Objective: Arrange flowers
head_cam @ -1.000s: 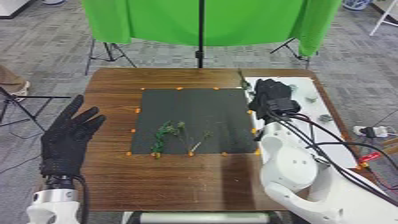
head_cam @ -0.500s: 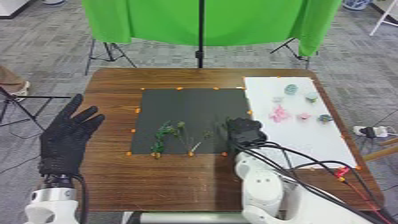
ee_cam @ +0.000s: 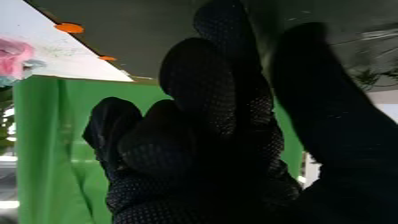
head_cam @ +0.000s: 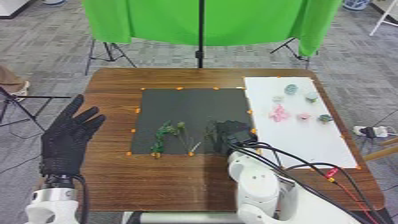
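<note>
Stem-laying is apparently occupying us, with the greenery forming a base and the blooms still waiting their turn. At the left, our black-gloved left hand (head_cam: 67, 137) is hanging beside the dark rectangular mat (head_cam: 191, 110), its fingers extending loosely and its thumb standing apart. On the mat's near part, a bushy, deep-green leafy stem (head_cam: 162, 137) is lying lengthwise, its leaves bunching along it. Just to its right, a thinner green sprig (head_cam: 181, 129) is showing small tufts at its far end, and a pale, bare-looking stalk (head_cam: 195, 147) is slanting beside it. Over the mat's right side, our black-gloved right hand (head_cam: 234, 131) is held low, thumb and longer fingers nearly closed; we are seeing no stem clearly gripped there. Farther right, on the white sheet (head_cam: 311, 145), a large, ruffled pink flower (head_cam: 280, 114) is lying nearest the mat, a smaller pink bloom (head_cam: 304, 116) is sitting beside it, and a round blue-green head (head_cam: 290, 89) is resting farther off. We are probably finishing the greenery; next we are likely needing to lift clear without snagging leaves, then to be picking a bloom by its base, sparing the petals.
</note>
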Controlling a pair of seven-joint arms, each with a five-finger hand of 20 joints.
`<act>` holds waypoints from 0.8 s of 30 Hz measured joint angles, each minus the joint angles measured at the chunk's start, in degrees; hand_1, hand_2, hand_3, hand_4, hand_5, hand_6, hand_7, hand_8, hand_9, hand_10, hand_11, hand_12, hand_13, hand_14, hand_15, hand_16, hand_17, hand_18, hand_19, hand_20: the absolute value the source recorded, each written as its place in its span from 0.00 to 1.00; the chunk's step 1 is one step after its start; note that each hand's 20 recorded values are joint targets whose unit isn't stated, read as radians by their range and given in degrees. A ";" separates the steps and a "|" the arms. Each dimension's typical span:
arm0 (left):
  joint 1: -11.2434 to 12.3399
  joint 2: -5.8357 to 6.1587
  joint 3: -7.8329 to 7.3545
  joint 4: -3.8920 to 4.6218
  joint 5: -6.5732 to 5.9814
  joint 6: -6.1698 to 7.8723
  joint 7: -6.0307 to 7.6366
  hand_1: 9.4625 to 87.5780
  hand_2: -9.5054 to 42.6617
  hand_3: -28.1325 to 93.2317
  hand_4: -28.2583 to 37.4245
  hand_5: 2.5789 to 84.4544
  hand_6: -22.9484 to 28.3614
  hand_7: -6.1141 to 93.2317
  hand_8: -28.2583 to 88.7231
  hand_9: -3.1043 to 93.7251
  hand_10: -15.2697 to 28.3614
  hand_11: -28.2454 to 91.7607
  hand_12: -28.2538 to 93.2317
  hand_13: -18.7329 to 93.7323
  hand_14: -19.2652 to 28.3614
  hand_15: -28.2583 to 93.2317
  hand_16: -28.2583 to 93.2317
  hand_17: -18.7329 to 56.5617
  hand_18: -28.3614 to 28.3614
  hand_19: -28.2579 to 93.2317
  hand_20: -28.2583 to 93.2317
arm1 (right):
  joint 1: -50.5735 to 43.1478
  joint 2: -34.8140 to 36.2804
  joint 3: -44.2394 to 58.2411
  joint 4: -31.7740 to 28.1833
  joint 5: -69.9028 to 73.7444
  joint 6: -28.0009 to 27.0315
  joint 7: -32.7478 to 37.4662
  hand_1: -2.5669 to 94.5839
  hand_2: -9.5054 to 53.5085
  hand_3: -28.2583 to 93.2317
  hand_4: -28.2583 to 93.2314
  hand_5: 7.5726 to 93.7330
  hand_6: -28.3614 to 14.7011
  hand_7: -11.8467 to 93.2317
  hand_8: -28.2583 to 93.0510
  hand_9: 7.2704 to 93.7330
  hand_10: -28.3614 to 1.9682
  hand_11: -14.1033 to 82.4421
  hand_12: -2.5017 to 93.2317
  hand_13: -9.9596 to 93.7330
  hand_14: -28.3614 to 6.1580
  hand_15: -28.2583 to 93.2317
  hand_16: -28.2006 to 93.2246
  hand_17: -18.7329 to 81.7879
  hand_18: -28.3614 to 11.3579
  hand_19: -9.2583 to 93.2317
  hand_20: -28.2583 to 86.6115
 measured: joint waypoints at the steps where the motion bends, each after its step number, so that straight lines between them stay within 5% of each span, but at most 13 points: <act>1: 0.01 -0.03 -0.01 -0.01 0.02 0.00 -0.01 0.21 0.36 0.84 0.12 0.38 0.60 0.19 0.17 0.38 0.81 0.47 0.34 0.38 0.94 0.69 0.17 0.13 0.91 0.64 0.44 | -0.28 -0.17 0.36 -0.28 0.00 -0.75 0.09 0.42 0.00 0.76 0.00 0.91 0.49 0.25 0.15 0.86 0.39 0.68 0.26 0.81 0.42 0.95 0.39 0.59 0.00 1.00 0.82; 9: 0.18 -0.31 -0.29 -0.15 0.30 0.00 -0.31 0.22 0.36 0.84 0.12 0.38 0.61 0.18 0.17 0.38 0.81 0.47 0.34 0.38 0.94 0.69 0.17 0.13 0.91 0.64 0.44 | -1.60 -0.32 3.52 -1.79 1.08 -1.60 0.83 0.41 0.00 0.75 0.00 0.90 0.47 0.25 0.15 0.85 0.37 0.67 0.26 0.79 0.41 0.95 0.39 0.59 0.00 1.00 0.82; 14: 0.16 -0.31 -0.15 -0.15 0.30 0.00 -0.22 0.22 0.36 0.84 0.12 0.38 0.60 0.18 0.17 0.38 0.81 0.47 0.34 0.38 0.94 0.69 0.17 0.13 0.91 0.64 0.44 | -2.02 0.39 6.28 -2.76 1.17 1.70 0.84 0.40 0.00 0.77 0.01 0.80 0.45 0.23 0.15 0.75 0.25 0.65 0.24 0.74 0.33 0.93 0.37 0.56 0.00 1.00 0.80; 19: -0.04 -0.29 0.05 -0.15 0.27 0.01 -0.23 0.22 0.36 0.84 0.12 0.38 0.61 0.18 0.17 0.38 0.81 0.47 0.34 0.38 0.95 0.70 0.17 0.13 0.91 0.64 0.44 | -0.92 2.79 8.46 -1.34 1.81 11.24 1.85 0.39 0.00 0.80 0.00 0.58 0.51 0.19 0.15 0.74 0.16 0.41 0.18 0.70 0.27 0.82 0.32 0.53 0.00 1.00 0.66; 24: -0.51 -0.28 0.31 -0.10 0.27 0.01 -0.30 0.22 0.36 0.84 0.11 0.38 0.61 0.19 0.17 0.38 0.81 0.47 0.34 0.38 0.94 0.69 0.17 0.13 0.91 0.64 0.44 | 3.35 5.43 8.65 5.26 4.42 13.91 4.10 0.39 0.00 0.81 0.00 0.52 0.52 0.18 0.15 0.73 0.13 0.37 0.17 0.70 0.27 0.80 0.32 0.53 0.00 1.00 0.64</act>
